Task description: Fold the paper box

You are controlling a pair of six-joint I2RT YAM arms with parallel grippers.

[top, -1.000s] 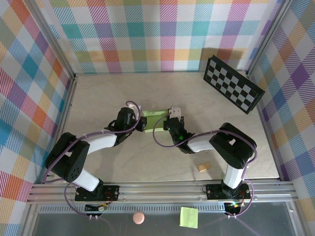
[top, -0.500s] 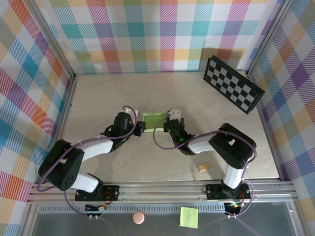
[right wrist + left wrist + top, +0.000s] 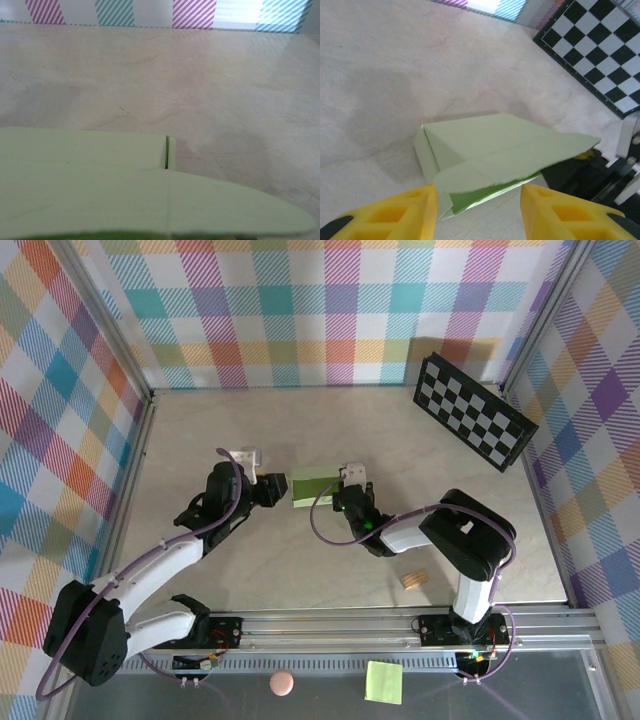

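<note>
The paper box (image 3: 312, 487), a pale lime-green folded card, lies flat near the middle of the table. My left gripper (image 3: 277, 490) sits just left of it, open, and nothing is between its yellow fingertips (image 3: 405, 210). In the left wrist view the paper box (image 3: 490, 150) lies ahead of the left gripper (image 3: 477, 195), its near flap slightly raised. My right gripper (image 3: 343, 492) is at the card's right edge and shut on it. In the right wrist view the paper box (image 3: 100, 185) covers the lower part and hides those fingers.
A black-and-white checkerboard (image 3: 472, 420) leans at the back right and shows again as the checkerboard (image 3: 600, 45) in the left wrist view. A small wooden block (image 3: 411, 580) lies front right. A green sticky note (image 3: 384, 681) and a pink ball (image 3: 283, 683) sit below the rail.
My left gripper has opened, let go of the paper box's left edge and drawn back to the left, its arm swinging outward. The right gripper has stayed shut on the right edge.
</note>
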